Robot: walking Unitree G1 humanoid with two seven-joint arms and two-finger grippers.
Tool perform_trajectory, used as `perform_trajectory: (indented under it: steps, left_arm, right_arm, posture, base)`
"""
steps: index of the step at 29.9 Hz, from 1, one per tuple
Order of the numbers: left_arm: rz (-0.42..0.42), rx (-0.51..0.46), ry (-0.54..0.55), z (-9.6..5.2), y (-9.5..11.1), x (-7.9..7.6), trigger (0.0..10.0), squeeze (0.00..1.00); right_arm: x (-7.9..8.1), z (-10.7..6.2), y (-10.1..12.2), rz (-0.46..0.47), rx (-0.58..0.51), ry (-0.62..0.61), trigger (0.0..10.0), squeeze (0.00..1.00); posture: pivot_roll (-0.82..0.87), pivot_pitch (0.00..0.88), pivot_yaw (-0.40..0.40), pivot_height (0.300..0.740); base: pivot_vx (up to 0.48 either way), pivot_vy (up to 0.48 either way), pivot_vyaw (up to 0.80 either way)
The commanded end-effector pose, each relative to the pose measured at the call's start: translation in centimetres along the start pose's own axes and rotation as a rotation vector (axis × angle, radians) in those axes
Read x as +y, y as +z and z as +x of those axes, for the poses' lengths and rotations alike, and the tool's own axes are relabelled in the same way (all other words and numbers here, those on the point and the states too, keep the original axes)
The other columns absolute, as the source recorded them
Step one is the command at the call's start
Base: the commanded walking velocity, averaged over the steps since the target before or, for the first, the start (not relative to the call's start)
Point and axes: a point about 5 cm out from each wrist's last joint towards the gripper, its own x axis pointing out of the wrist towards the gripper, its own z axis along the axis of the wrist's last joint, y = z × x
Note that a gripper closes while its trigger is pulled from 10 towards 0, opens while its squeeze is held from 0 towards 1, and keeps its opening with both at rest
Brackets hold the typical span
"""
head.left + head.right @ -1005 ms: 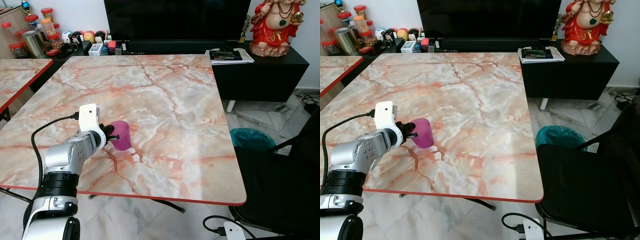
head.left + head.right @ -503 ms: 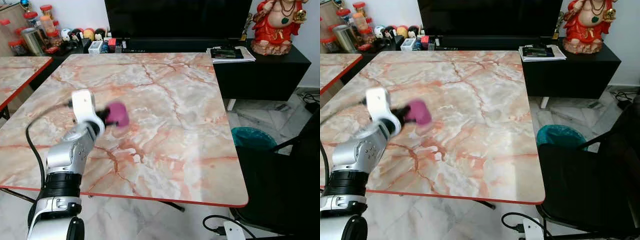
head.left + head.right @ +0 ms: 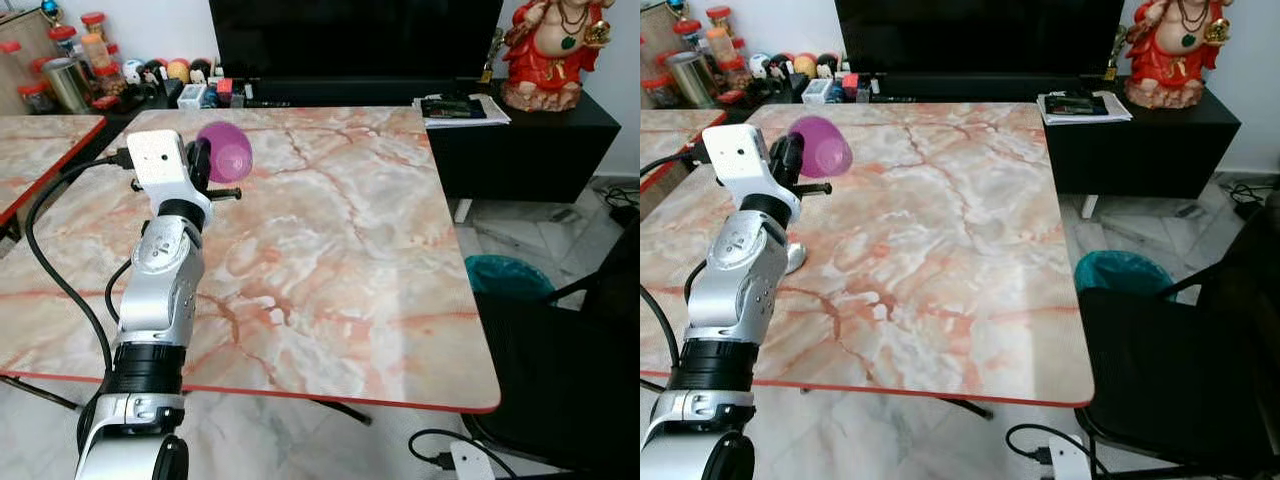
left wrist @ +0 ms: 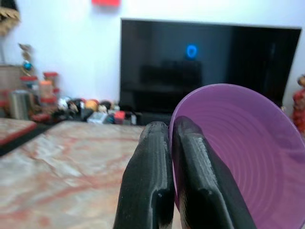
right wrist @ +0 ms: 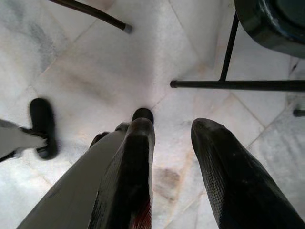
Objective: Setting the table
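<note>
Left gripper [image 4: 164, 143]: raised above the far left part of the marble table, its two black fingers [image 4: 147, 191] pinched together on the rim of a purple plastic cup, one finger outside the wall and one inside.
Purple cup [image 3: 227, 153]: held in the air above the tabletop, tipped on its side; the wrist view looks straight into its mouth [image 4: 238, 162], ribbed inside and with nothing in it.
Left arm [image 3: 165, 280]: silver, reaching up and forward over the table's left side, a black cable looping beside it.
Marble table [image 3: 330, 250]: pink-veined top with a red edge; a second table of the same kind [image 3: 40, 150] stands to the left.
Right gripper [image 5: 174, 157]: hangs low, pointing down at the pale tiled floor [image 5: 109, 62], fingers spread apart and holding nothing.
Black chair [image 3: 1180, 360]: at the table's right side, with a teal bin [image 3: 505, 277] just behind it.
Low black cabinet [image 3: 520, 140]: beyond the table, carrying a television [image 3: 355, 40], a red figurine [image 3: 550, 50], a stack of papers [image 3: 460, 108] and, at the far left, jars and small balls [image 3: 165, 72].
</note>
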Motion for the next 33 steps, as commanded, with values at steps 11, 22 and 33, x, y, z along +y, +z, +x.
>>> perform_trajectory:
  steps: [11, 22, 33]
  left_arm:
    - [0.057, -0.09, 0.055, 0.44, 1.48, 0.89, 10.0, 0.0]
    - [0.084, -0.104, 0.052, 0.66, 1.66, 0.92, 10.0, 0.0]
    - [0.098, -0.109, 0.048, 0.71, 1.61, 0.9, 10.0, 0.0]
  right_arm:
    - [0.85, 0.07, 0.08, 0.007, -0.005, 0.014, 10.0, 0.0]
    - [1.05, 0.08, 0.19, 0.021, -0.017, 0.016, 10.0, 0.0]
    - [1.12, 0.07, 0.16, 0.034, -0.022, 0.015, 10.0, 0.0]
  posture:
    - [-0.04, 0.016, 0.06, 0.74]
    - [-0.03, 0.001, 0.066, 0.74]
    - [-0.03, 0.0, 0.069, 0.74]
  base:
    - [0.0, 0.48, 0.0]
    - [0.0, 0.48, 0.0]
    - [0.0, 0.48, -0.29]
